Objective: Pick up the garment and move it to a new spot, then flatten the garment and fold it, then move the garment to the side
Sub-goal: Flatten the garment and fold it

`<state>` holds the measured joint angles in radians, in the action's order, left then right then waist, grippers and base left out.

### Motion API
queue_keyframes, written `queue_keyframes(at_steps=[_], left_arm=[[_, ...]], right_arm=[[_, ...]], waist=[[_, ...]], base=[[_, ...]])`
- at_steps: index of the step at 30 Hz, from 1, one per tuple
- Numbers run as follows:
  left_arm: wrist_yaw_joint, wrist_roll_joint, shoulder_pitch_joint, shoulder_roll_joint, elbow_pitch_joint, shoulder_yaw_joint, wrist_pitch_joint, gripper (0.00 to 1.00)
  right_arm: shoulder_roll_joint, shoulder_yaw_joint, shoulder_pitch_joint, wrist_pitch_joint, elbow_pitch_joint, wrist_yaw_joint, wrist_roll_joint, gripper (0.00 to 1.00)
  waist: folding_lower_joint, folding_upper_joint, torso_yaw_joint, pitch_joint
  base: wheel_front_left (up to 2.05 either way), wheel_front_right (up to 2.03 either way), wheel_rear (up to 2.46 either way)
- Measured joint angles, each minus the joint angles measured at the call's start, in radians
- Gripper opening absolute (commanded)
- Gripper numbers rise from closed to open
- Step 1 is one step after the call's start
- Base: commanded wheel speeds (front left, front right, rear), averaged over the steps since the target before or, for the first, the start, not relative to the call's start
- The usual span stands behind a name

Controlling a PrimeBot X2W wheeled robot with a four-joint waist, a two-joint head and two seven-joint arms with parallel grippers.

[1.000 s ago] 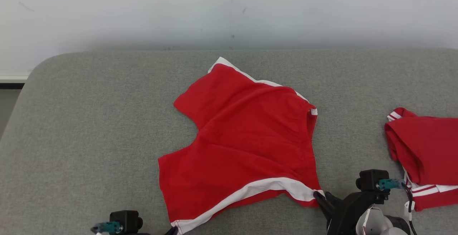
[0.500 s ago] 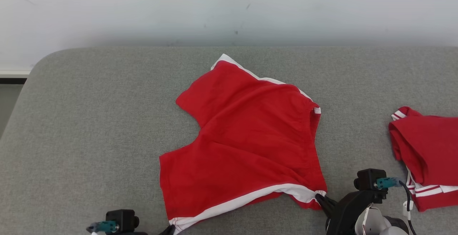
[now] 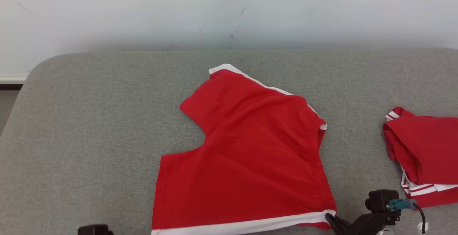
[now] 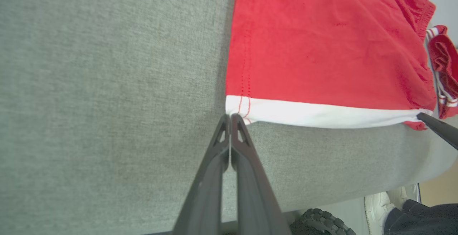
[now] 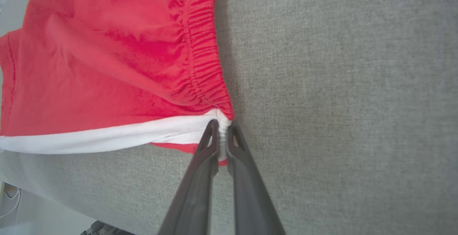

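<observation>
Task garment (image 3: 247,156), red shorts, lay spread on grey cushion (image 3: 89,127), centre to lower centre of head view. Jaws of left gripper (image 4: 230,117) closed, pinching corner of white hem (image 4: 322,115). Jaws of right gripper (image 5: 222,126) closed on bunched waistband corner. Hem ran left-right between both tips, apparently taut. Cloth body lay up-frame from both grippers; each arm at own corner. At right edge, apart: second red garment (image 3: 422,149).

Grey fabric surface (image 3: 89,120); pale scuffed wall (image 3: 143,9)
</observation>
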<state>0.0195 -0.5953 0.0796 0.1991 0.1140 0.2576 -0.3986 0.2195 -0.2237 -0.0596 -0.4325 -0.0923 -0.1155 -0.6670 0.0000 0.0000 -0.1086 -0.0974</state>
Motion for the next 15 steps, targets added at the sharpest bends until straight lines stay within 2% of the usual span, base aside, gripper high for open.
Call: queue_keyframes(at_steps=[7,15], left_arm=[[0.006,-0.046,0.126,0.019,-0.076,0.003,-0.053,0.00],[-0.012,-0.058,0.188,0.051,-0.165,-0.010,-0.104,0.00]], right_arm=[[0.011,-0.008,-0.046,-0.026,0.056,0.000,0.000,0.00],[0.031,-0.003,-0.150,-0.063,0.107,0.000,-0.022,0.00]], waist=[[0.0000,0.0000,-0.003,0.002],[0.0000,0.0000,-0.034,0.001]], base=[[0.00,0.00,0.00],[0.00,0.00,0.00]])
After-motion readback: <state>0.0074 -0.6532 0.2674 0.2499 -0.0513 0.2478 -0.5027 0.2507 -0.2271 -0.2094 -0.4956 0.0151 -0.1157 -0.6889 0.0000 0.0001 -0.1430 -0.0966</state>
